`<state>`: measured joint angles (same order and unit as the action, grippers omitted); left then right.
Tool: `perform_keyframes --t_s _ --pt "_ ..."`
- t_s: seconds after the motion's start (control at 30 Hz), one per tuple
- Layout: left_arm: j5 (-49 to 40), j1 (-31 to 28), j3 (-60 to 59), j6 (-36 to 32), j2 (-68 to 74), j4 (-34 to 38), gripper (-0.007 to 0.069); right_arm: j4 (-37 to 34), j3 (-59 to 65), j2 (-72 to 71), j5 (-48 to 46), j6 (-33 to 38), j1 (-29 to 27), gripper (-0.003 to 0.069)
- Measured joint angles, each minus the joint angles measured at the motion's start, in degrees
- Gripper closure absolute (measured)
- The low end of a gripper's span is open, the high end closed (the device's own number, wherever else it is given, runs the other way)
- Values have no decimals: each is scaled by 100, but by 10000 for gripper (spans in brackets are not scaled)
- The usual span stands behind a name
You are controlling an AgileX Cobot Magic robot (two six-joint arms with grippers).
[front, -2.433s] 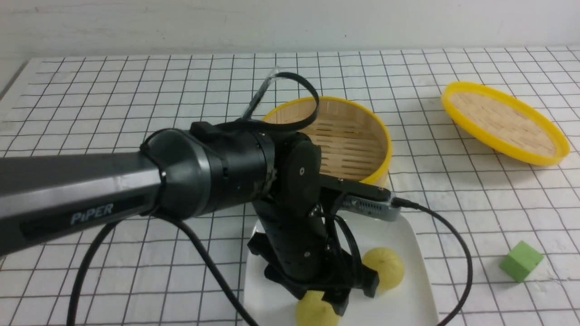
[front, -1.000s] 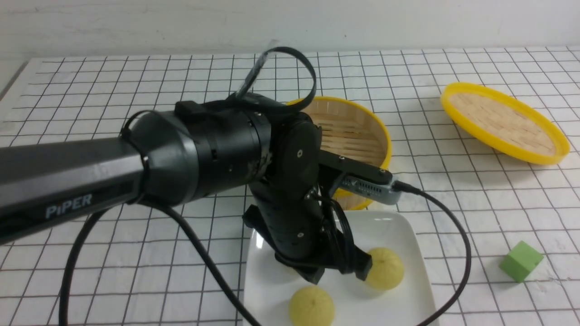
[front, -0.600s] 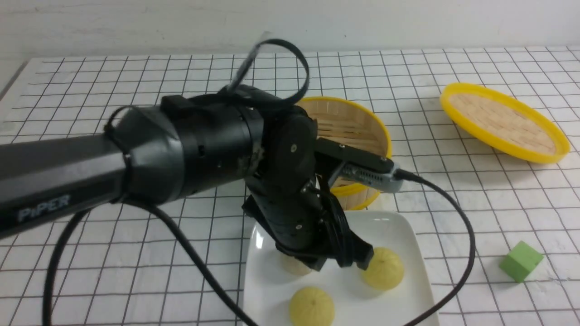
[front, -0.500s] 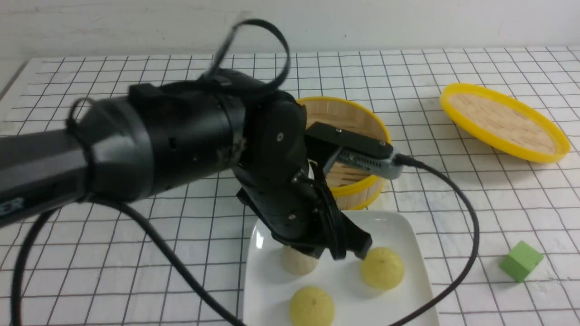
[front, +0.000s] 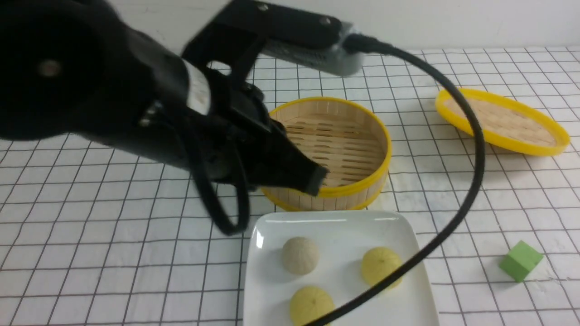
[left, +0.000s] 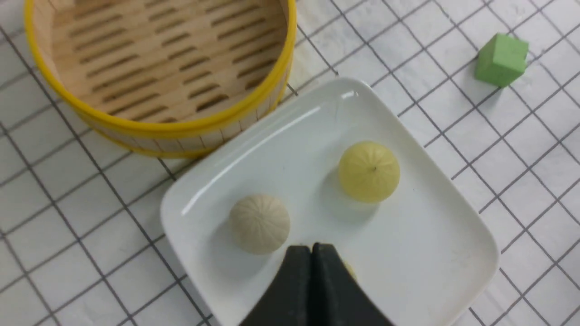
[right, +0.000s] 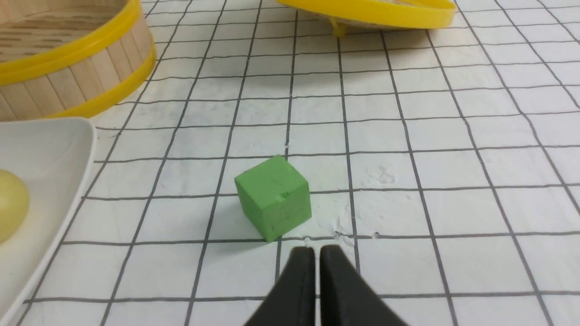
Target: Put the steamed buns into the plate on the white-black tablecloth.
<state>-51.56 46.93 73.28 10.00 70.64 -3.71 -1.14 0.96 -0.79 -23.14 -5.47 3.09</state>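
My left claw (left: 311, 248), tips together, has lifted off the plate (left: 487, 267); 3 buns inside suggest I'm finished.

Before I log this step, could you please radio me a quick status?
Left claw shut, empty; three buns in plate; left arm's cable crosses the front view.
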Motion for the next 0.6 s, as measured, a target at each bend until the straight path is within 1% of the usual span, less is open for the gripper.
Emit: perform_keyframes --t_s 0.1,0.2,0.3,0.4,0.43,0.5,0.53,0.57,0.6 --pt "-253 0 0 66 -385 -258 622 0 0 0 0 0 -5 620" --pt "-516 0 -87 269 -739 -505 622 0 0 0 0 0 -5 617" --pt "-670 0 -436 505 -1165 -743 622 0 0 0 0 0 -5 613" --pt "-657 0 -946 730 -1513 -813 622 0 0 0 0 0 -5 612" --pt "-609 0 -1158 818 -1647 -818 622 0 0 0 0 0 -5 611" --pt "-146 0 -1963 1108 -2064 -806 622 0 0 0 0 0 -5 608" --pt "-32 0 -2094 1156 -2123 -799 622 0 0 0 0 0 -5 608" --pt "544 0 -2626 1354 -2328 -730 622 0 0 0 0 0 -5 605" --pt "627 0 -2689 1382 -2349 -723 622 0 0 0 0 0 -5 604"
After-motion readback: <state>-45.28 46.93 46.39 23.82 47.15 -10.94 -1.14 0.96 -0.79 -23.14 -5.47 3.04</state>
